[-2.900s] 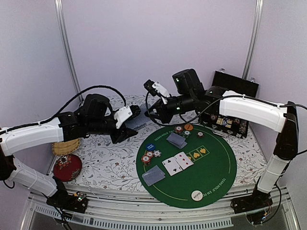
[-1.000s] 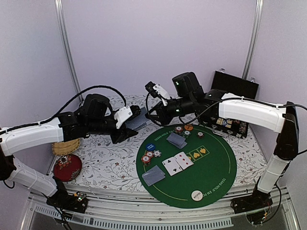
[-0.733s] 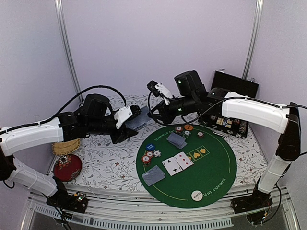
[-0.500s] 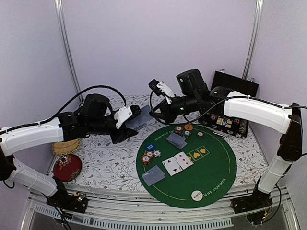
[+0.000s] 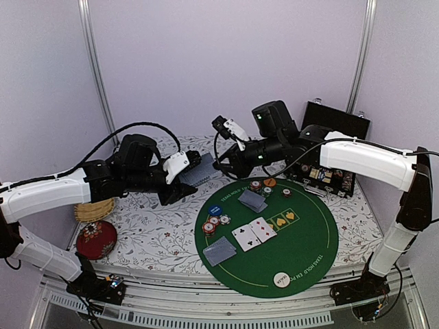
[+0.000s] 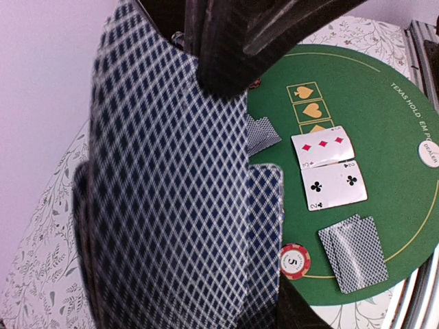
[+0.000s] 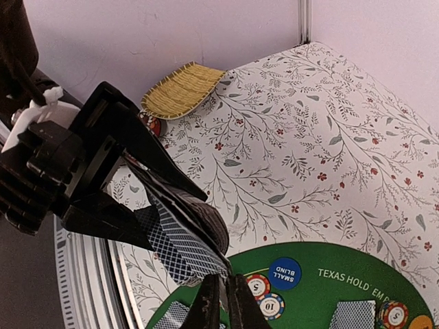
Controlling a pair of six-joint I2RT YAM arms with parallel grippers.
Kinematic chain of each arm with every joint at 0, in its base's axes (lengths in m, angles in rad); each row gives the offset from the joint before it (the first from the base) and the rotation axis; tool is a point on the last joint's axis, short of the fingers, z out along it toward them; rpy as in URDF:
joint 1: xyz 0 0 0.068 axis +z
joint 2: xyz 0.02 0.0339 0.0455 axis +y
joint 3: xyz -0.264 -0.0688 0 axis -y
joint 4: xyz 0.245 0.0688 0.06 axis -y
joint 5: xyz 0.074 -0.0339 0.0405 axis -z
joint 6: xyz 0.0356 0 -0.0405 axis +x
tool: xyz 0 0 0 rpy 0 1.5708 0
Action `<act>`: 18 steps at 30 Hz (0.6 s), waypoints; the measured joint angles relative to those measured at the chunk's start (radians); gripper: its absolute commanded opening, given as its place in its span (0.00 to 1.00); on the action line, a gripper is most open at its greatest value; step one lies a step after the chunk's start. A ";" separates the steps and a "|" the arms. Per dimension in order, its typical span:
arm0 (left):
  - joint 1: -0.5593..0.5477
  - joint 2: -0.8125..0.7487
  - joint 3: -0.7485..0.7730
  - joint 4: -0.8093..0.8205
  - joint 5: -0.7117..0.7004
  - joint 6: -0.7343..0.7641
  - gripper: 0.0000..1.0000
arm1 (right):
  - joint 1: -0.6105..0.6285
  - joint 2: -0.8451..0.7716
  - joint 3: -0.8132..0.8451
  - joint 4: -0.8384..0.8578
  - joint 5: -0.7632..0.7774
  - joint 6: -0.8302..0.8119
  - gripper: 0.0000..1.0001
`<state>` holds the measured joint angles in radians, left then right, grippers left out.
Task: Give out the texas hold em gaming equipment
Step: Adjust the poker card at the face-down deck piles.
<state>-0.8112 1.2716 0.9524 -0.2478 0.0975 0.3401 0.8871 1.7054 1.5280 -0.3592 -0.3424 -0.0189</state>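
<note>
Over the last few seconds only the right arm has moved. In the top view the right gripper [image 5: 223,162] has slid a little toward the right of the frame, away from the left gripper [image 5: 185,177], which has not budged. Nothing on the mat [image 5: 309,233] has shifted. We read this as a card [image 7: 202,264] being drawn off the deck [image 6: 171,192], so the next deal is under way but not yet laid down.

The left jaws are clamped on the deck, held in the air at upper centre of the top view, just left of the mat. In the right wrist view the right jaws are pressed together at bottom centre, right at the lower tip of the card. We judge they pinch it, though the contact itself is hard to see.

The mat reads "TEXAS HOLD'EM". The blue disc [image 7: 285,272] says "SMALL BLIND", and the white disc [image 6: 430,152], at the right edge of the left wrist view, says "DEALER". One chip [image 6: 295,261] shows "5". The face-up cards [image 6: 334,186] are a three of diamonds and a two of clubs.
</note>
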 measured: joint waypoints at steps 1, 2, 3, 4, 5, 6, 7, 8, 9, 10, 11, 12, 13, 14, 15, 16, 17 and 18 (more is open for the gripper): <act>0.000 0.000 0.000 0.000 0.000 0.000 0.45 | 0.000 0.000 -0.002 0.000 0.000 0.000 0.03; 0.000 0.000 0.000 0.000 0.000 0.000 0.45 | 0.000 0.000 -0.002 0.000 0.000 -0.002 0.02; 0.000 0.000 0.000 0.000 0.000 0.000 0.45 | 0.000 0.000 -0.003 0.000 0.000 -0.001 0.02; 0.000 0.000 0.000 0.000 0.000 0.000 0.45 | 0.000 0.000 -0.003 0.000 0.000 0.000 0.02; 0.000 0.000 0.000 0.000 0.000 0.000 0.45 | -0.001 0.000 -0.003 0.000 0.000 0.000 0.02; 0.000 0.000 0.000 0.000 0.000 0.000 0.45 | -0.002 0.000 -0.003 0.000 0.001 0.000 0.02; 0.000 0.000 0.000 0.000 0.000 0.000 0.45 | -0.004 0.000 -0.003 0.000 0.001 0.000 0.02; 0.000 0.000 0.000 0.000 0.000 0.000 0.45 | -0.005 0.000 -0.003 0.000 0.002 0.000 0.02; 0.000 0.000 0.000 0.000 0.000 0.000 0.45 | -0.007 0.000 -0.003 0.000 0.003 0.000 0.02; 0.000 0.000 0.000 0.000 0.000 0.000 0.45 | -0.010 0.000 -0.003 0.000 0.005 0.000 0.02; 0.000 0.000 0.000 0.000 0.000 0.000 0.45 | -0.011 0.000 -0.003 0.000 0.007 0.000 0.02; 0.000 0.000 0.000 0.000 0.000 0.000 0.45 | -0.012 0.000 -0.004 0.000 0.008 0.000 0.02; 0.000 0.000 0.000 0.000 0.000 0.000 0.45 | -0.014 0.000 -0.005 0.000 0.008 0.000 0.02; 0.000 0.000 0.000 0.000 0.000 0.000 0.45 | -0.015 -0.002 -0.008 0.000 0.008 0.000 0.02; 0.000 0.000 0.000 0.000 0.000 0.000 0.45 | -0.015 -0.004 -0.013 0.000 0.007 0.000 0.02; 0.000 0.000 0.000 -0.001 0.000 0.000 0.45 | -0.016 -0.008 -0.019 0.001 0.004 -0.001 0.02; 0.000 0.000 0.000 -0.002 0.000 0.000 0.45 | -0.017 -0.011 -0.026 0.002 -0.002 0.000 0.02; 0.000 0.000 0.000 -0.002 0.000 0.000 0.45 | -0.017 -0.014 -0.032 0.003 -0.010 0.000 0.02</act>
<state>-0.8112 1.2720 0.9524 -0.2497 0.0978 0.3401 0.8700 1.6913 1.4956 -0.3557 -0.3523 -0.0189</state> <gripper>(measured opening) 0.456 0.018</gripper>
